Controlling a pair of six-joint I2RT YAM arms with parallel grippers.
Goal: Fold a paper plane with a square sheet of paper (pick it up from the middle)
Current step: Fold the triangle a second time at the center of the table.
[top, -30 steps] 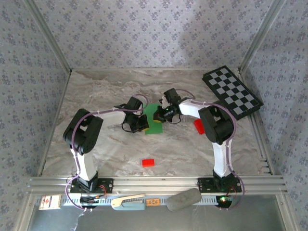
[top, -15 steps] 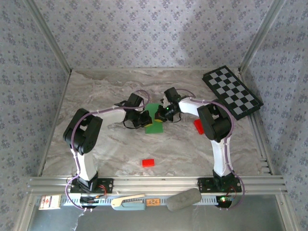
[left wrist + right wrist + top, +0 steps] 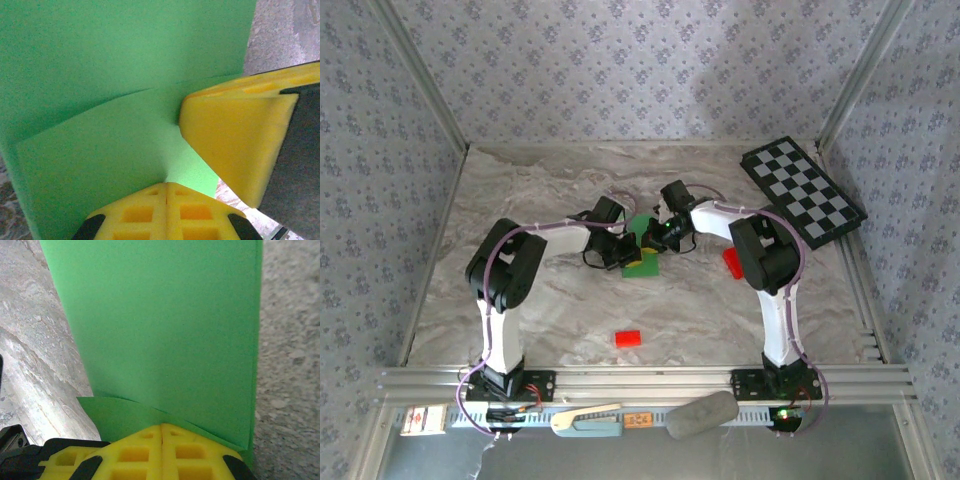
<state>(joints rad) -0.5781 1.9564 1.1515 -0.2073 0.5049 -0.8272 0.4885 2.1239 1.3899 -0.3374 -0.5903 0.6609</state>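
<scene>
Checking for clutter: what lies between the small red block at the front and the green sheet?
Nothing: the top view shows bare table between red block and green sheet.

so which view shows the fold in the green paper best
Left wrist: the square sheet of paper is close up, a folded flap's curved edge running across it. Right wrist shows a flat green panel, a second layer peeking out below. Top external shows a small green patch.

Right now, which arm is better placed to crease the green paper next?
Probably left: the right gripper is shut on the layered end of the green sheet, which stretches ahead; the left gripper presses on its folded flap.
</scene>
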